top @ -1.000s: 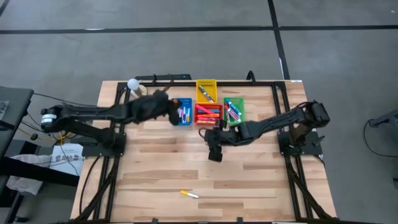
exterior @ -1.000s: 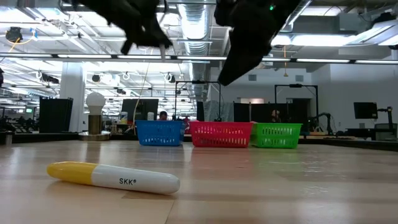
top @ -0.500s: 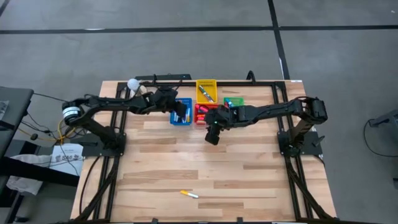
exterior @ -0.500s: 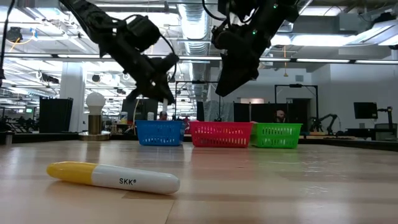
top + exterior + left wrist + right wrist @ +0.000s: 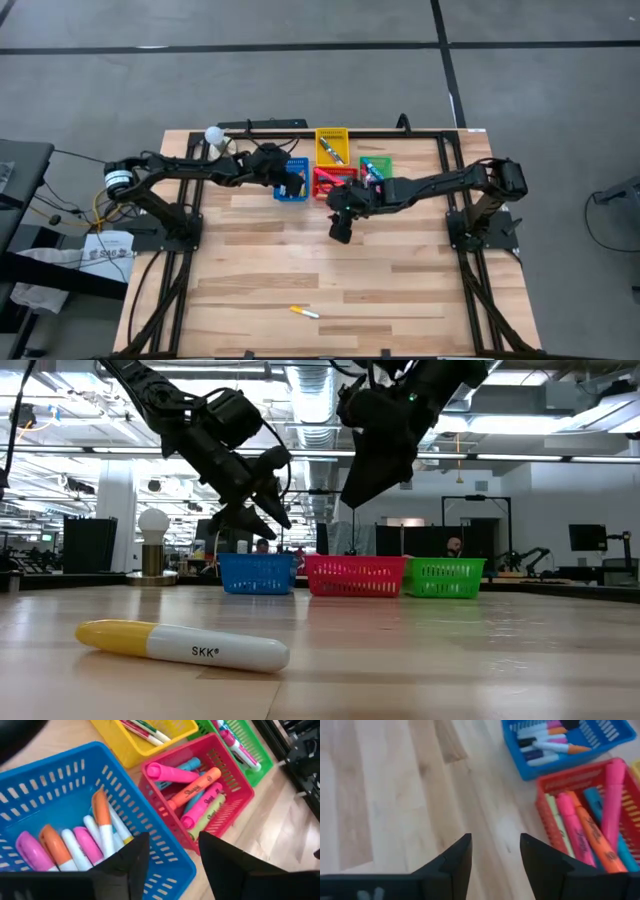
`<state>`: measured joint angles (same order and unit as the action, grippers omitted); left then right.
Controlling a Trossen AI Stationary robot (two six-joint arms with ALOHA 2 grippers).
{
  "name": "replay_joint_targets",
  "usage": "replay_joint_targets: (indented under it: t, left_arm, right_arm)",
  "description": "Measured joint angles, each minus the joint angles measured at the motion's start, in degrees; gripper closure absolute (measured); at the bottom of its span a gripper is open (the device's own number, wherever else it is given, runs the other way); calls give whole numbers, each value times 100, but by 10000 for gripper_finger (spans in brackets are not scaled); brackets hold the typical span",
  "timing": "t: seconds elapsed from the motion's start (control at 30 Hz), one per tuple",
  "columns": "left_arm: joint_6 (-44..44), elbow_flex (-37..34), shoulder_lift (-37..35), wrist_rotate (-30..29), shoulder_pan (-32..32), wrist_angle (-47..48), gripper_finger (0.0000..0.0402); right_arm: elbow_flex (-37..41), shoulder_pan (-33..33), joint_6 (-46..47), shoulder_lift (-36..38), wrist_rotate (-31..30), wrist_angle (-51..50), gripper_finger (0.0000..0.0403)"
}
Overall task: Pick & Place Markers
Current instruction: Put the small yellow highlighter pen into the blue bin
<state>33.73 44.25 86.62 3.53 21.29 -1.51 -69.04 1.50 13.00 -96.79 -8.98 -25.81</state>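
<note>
A yellow-capped white marker (image 5: 304, 313) (image 5: 180, 644) lies on its side near the table's front edge. Further markers lie in the blue bin (image 5: 55, 795), the red bin (image 5: 235, 785), the yellow bin (image 5: 332, 144) and the green bin (image 5: 377, 170) at the far side. My left gripper (image 5: 172, 840) (image 5: 290, 186) hangs open above the blue bin's corner beside the red bin, with nothing between its fingers. My right gripper (image 5: 495, 842) (image 5: 340, 228) is open and empty over bare table, just on the near side of the red bin (image 5: 590, 815).
A white ball-shaped lamp (image 5: 214, 135) stands at the far left corner. Black frame rails (image 5: 445, 180) run along the table's left, right and far sides. Open wood stretches between the bins and the marker at the front edge.
My left gripper has swung toward the table's right and down to just above the blue bin, rolled, and opened its fingers. My right gripper has shifted a little toward the far edge, nearer the red bin.
</note>
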Motion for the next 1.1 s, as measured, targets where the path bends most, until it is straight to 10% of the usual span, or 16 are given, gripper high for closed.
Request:
replay_joint_targets:
  t: [0.37,0.7,1.1]
  left_arm:
    - [-571,0,-1410,-5,-794,47,248]
    - [-853,2,-2790,-49,-3645,24,263]
    - [-192,0,-2244,-2431,-6545,1,265]
  right_arm:
    - [0,679,24,0,-10,734,224]
    - [-28,1706,664,-139,-1163,1629,241]
    - [-1409,2767,1505,-2104,-1369,2544,203]
